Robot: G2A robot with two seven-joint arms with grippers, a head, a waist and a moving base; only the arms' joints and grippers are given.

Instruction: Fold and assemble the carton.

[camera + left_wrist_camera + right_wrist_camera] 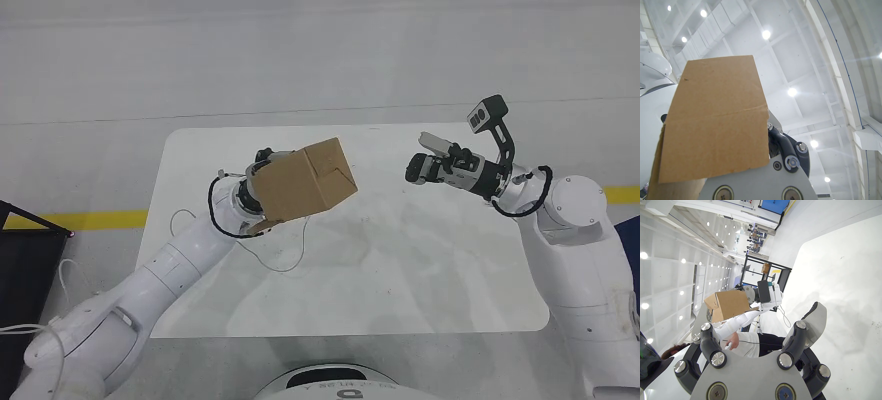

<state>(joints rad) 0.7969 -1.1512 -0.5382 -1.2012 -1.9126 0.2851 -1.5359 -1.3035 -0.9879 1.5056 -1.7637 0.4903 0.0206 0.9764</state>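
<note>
brown carton [303, 183] squared up, end flaps folded.

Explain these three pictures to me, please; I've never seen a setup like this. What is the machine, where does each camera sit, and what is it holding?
This is a two-armed robot working at a white table with rounded corners. The top view looks down from a camera above the arms. The other two views come from a camera on each wrist, so they tilt with the arm and catch the ceiling and the room. The left gripper holds a brown cardboard carton up off the table, with the folded flaps of one end turned toward the other arm. The right gripper is open, holds nothing, and faces the carton across a gap.
</note>
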